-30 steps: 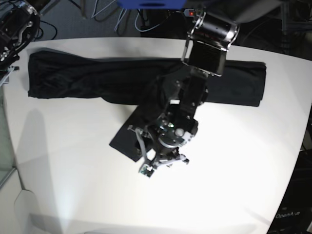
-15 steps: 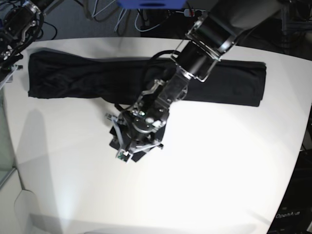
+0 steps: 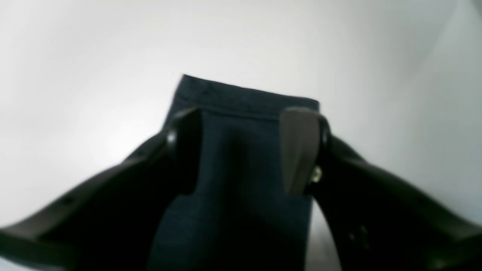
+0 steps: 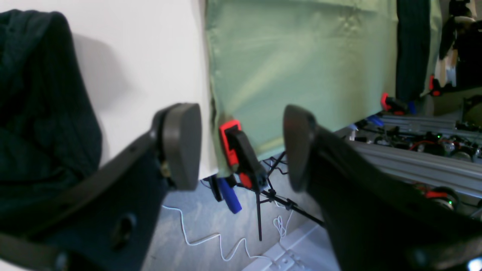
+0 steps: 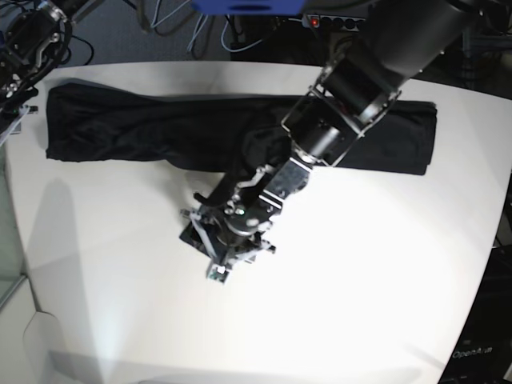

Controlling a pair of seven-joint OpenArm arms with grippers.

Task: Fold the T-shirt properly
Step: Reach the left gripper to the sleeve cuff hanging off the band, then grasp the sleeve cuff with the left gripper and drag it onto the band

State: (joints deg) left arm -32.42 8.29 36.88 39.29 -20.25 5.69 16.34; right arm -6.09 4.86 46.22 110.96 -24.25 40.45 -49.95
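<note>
The shirt [image 5: 240, 132] lies in a long band along the far edge of the desk [image 5: 384, 272], with one sleeve [image 3: 241, 150] trailing out from its middle toward the near edge. The step in hand looks like tucking that sleeve in. The left gripper [image 5: 226, 254] sits low over the sleeve's cuff, jaws apart on either side of the cloth; whether the pads [image 3: 297, 146] press it is hard to tell in the blurred wrist view. Next it would need to close on the cuff and carry it back onto the band.

A second ago this gripper was further toward the desk's right, and it has since swung over the cuff while its jaws widened. The right gripper [image 4: 241, 146], jaws apart and empty, hangs off the far left corner.
</note>
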